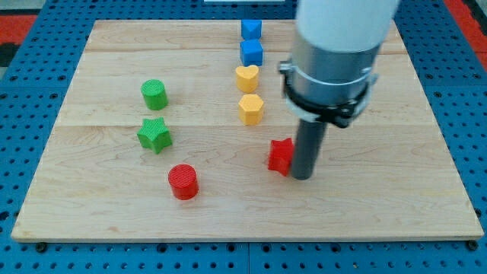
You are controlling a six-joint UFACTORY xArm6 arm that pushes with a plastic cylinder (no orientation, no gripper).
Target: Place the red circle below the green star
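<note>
**Red circle sits low and right of the star, tip parked beside the wrong red block**

Here's the bench (396, 152), a pale wooden board, and hanging over its right half the big white and grey arm (338, 53), filling the view's top right. No gripper on this rig at all: nothing opens, nothing closes, nothing is held, only a dark rod coming down to my tip (302, 177), which rests on the wood touching, or just beside, the right face of the red block (280, 156), whose shape I can't quite make out.

Now the blocks. Up the middle runs a column: two blue blocks (251, 30) at the top, then a yellow heart (246, 78), then a yellow hexagon (250, 109). Over on the left, a green cylinder (154, 93), and right under it the green star (154, 135). And the one that matters, the red circle (183, 182), lies just below and a touch to the right of that star, well apart from my tip.

So it's close already, I'd say. The job looks like a small nudge toward the view's left, to bring the circle squarely under the star. To do that cleanly, the tip wants to leave the red block alone, swing round low, and arrive on the circle's right side, level with its middle. A short, centred push; off-centre and it may roll away, too high and it could knock the star.
</note>
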